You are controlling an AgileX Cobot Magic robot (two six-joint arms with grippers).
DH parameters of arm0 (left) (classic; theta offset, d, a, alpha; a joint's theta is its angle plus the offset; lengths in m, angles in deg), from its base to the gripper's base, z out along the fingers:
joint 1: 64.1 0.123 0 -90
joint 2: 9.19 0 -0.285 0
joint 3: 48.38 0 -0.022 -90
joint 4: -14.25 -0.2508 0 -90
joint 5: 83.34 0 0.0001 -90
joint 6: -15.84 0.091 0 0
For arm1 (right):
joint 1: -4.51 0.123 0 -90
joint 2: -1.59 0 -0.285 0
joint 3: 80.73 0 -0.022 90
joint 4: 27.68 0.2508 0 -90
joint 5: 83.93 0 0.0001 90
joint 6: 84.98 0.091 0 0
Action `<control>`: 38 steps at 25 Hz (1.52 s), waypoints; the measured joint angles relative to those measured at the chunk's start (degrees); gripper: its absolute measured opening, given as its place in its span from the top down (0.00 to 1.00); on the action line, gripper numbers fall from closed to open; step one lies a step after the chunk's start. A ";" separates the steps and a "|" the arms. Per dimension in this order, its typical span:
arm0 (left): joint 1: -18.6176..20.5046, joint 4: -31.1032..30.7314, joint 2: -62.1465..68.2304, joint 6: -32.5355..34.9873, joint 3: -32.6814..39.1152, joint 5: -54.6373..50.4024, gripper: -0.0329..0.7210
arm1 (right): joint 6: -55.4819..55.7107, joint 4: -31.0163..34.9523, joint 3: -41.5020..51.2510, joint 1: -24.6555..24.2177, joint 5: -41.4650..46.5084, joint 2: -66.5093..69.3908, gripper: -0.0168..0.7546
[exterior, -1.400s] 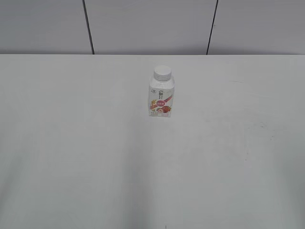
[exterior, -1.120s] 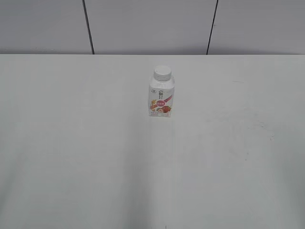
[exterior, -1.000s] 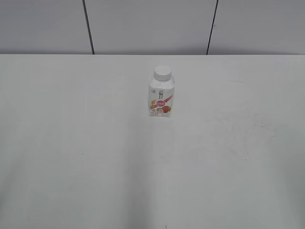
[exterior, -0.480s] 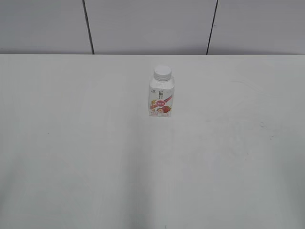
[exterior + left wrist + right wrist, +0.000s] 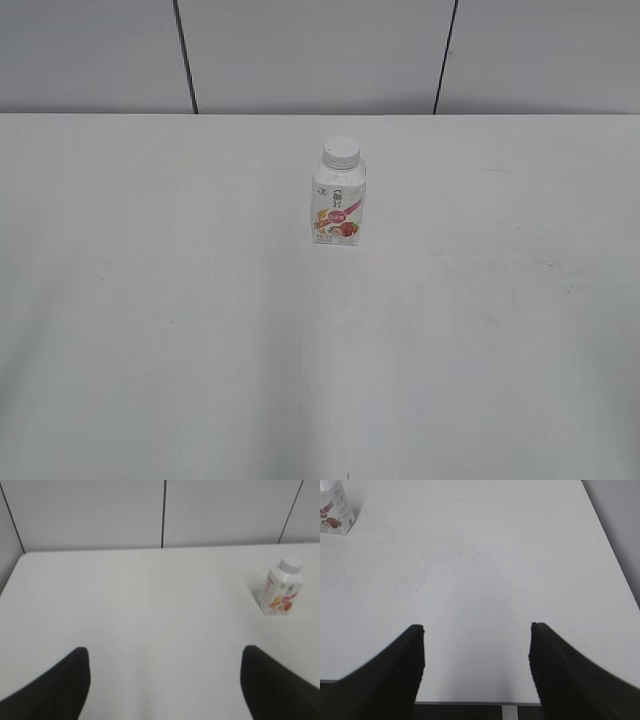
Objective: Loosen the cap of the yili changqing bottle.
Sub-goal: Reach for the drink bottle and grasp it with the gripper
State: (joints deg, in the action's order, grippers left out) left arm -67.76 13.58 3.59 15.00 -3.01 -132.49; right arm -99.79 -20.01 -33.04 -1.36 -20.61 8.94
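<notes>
1. Bottle [image 5: 339, 201]: upright on table [image 5: 200, 320], toward its far middle, cap [image 5: 341, 151] on.
2. Left gripper [image 5: 162, 680]: fingers [image 5: 55, 685] spread apart, nothing between, bottle well ahead to its right.
3. Right gripper [image 5: 476, 667]: fingers [image 5: 385, 675] apart, bottle far off left.

Yili changqing bottle [image 5: 335, 511] top beyond right wrist view's edge.

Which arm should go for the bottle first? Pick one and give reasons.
Left, narrowly. The small white plastic bottle with the strawberry label shows whole in its wrist view; the right view clips it at the corner. Both pincers, left and right, are open and far.
</notes>
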 joint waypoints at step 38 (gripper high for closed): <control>-2.66 -40.31 85.59 -17.54 4.53 97.08 0.14 | 0.00 -0.05 0.00 0.00 0.00 0.00 0.30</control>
State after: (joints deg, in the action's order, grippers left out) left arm -70.42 -26.72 89.18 -2.53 1.53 -35.40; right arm -99.79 -20.06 -33.04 -1.36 -20.61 8.94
